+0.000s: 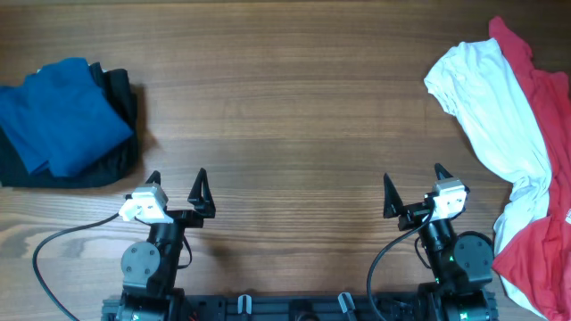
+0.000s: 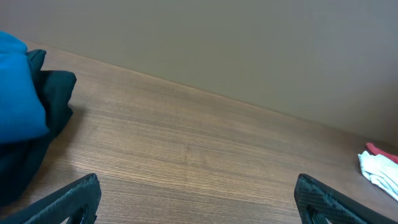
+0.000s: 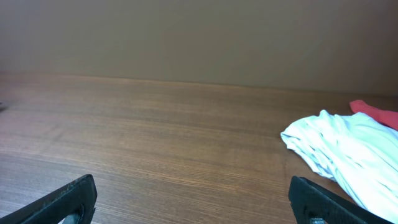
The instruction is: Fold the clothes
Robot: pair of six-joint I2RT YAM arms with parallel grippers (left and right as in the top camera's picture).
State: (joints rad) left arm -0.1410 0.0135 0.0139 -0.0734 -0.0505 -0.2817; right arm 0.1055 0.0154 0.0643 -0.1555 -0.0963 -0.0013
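Observation:
A crumpled white garment (image 1: 496, 105) lies at the table's right side on top of a red one (image 1: 544, 241); both also show in the right wrist view, white garment (image 3: 348, 155) and red one (image 3: 376, 114). At the far left a folded blue garment (image 1: 59, 116) rests on a black one (image 1: 111, 156); the left wrist view shows the blue garment (image 2: 18, 87) and the black one (image 2: 53, 99). My left gripper (image 1: 177, 185) and right gripper (image 1: 414, 188) sit near the front edge, both open, with only bare wood between their fingers.
The wooden table (image 1: 285, 107) stretches between the two piles. A black cable (image 1: 53, 245) loops at the front left beside the left arm's base. A plain wall (image 2: 249, 43) stands behind the table's far edge.

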